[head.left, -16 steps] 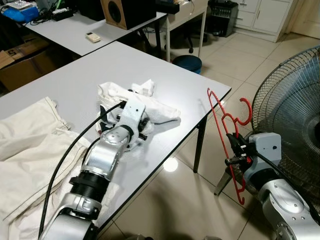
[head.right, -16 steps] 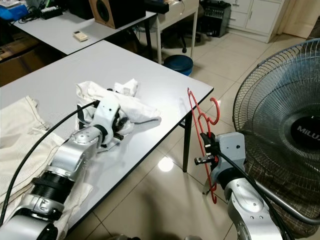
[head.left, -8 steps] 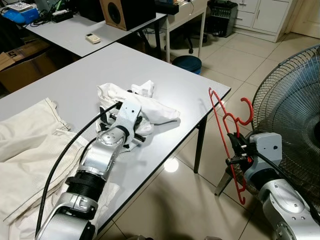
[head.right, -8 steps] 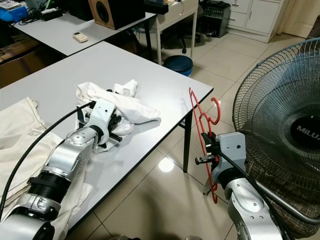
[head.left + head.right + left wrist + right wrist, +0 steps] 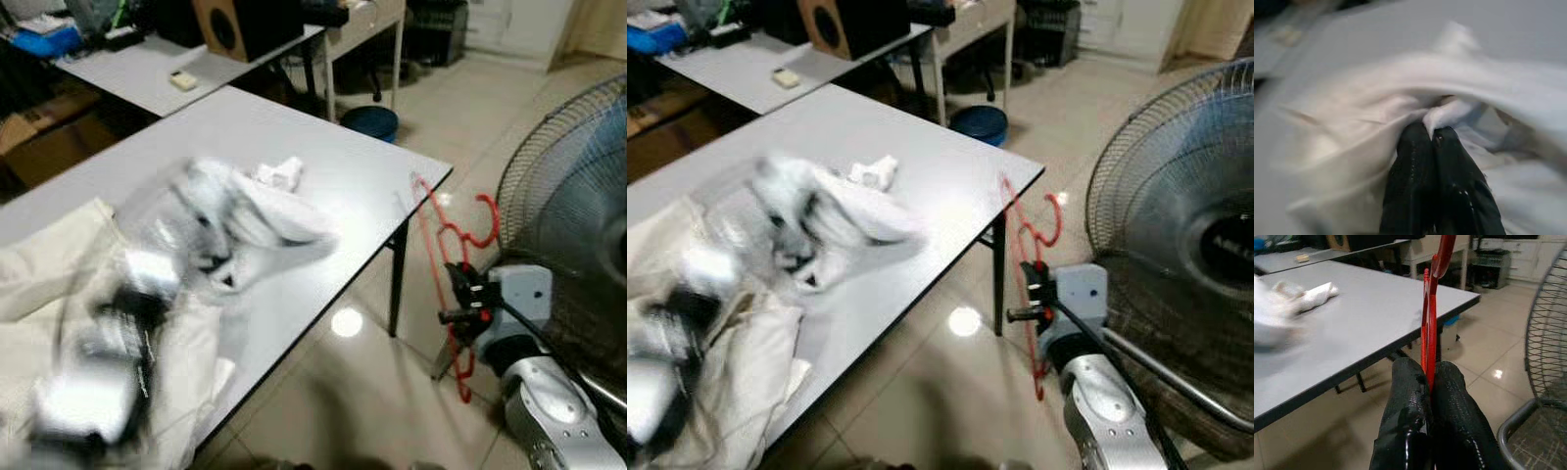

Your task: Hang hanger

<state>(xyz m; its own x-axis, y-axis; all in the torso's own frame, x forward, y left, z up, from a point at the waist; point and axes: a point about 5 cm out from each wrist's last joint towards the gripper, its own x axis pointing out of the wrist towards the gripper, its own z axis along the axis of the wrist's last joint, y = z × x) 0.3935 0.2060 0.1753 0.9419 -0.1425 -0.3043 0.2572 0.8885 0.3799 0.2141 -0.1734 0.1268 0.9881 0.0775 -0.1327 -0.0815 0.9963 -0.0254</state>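
One red hanger [image 5: 1428,318] sits pinched tight in my right gripper [image 5: 1430,377] beside the grey table [image 5: 333,171] and the big fan [image 5: 1176,225], while my blurry left gripper [image 5: 1431,133] squeezes a white cloth [image 5: 1376,98].

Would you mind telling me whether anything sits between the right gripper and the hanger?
Nothing does: the right gripper is shut directly on the red hanger, which stands upright between its fingers, off the corner of the table. The left gripper is pinching white cloth on the table.
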